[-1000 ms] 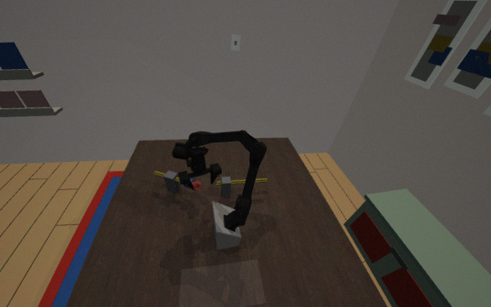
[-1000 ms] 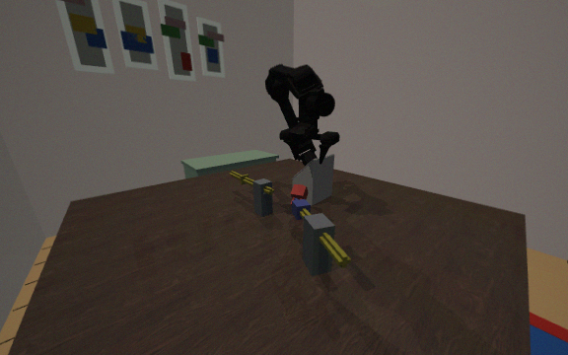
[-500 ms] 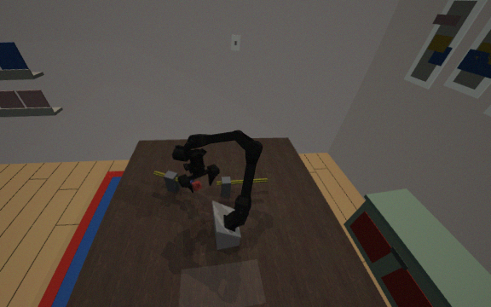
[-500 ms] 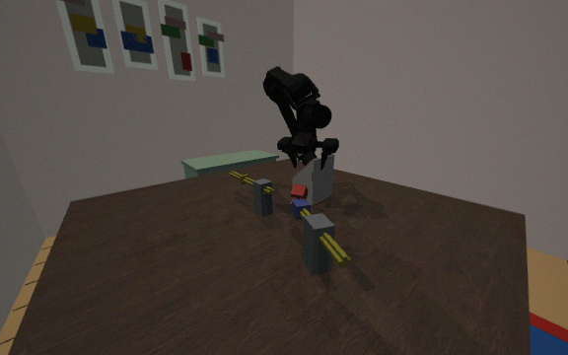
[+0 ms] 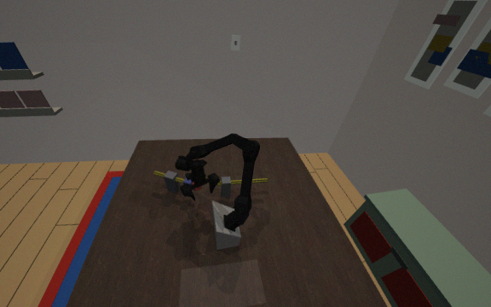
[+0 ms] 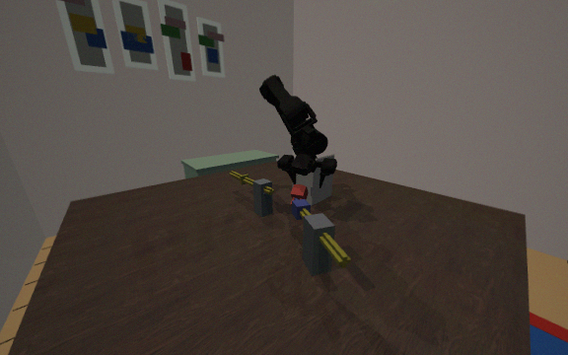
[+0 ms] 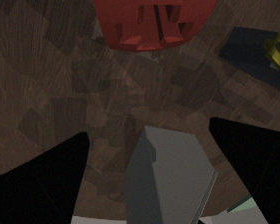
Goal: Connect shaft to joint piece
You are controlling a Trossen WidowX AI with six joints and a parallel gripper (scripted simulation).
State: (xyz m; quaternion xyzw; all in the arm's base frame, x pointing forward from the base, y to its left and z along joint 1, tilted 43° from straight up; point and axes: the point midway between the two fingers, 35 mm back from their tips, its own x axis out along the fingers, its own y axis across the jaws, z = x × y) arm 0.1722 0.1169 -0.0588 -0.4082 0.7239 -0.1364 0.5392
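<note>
The red square joint piece (image 5: 200, 188) (image 6: 299, 190) (image 7: 153, 3) sits on a blue hinge part (image 6: 301, 207) (image 7: 247, 50) at the end of the fixed yellow shaft (image 6: 335, 248), which runs through a grey block (image 5: 170, 181) (image 6: 317, 242). The second yellow shaft (image 5: 253, 181) (image 6: 244, 177) lies in the other grey block (image 5: 226, 186) (image 6: 263, 196), its tip short of the joint piece. My gripper (image 5: 200, 184) (image 6: 308, 173) (image 7: 151, 131) is open and empty. It hangs close beside the joint piece, touching nothing.
The arm's grey wedge base (image 5: 224, 230) (image 6: 320, 189) (image 7: 171, 189) stands on the dark table (image 5: 143, 256) (image 6: 166, 276) close behind the joint. A green cabinet (image 5: 420, 239) (image 6: 225, 162) stands beside the table.
</note>
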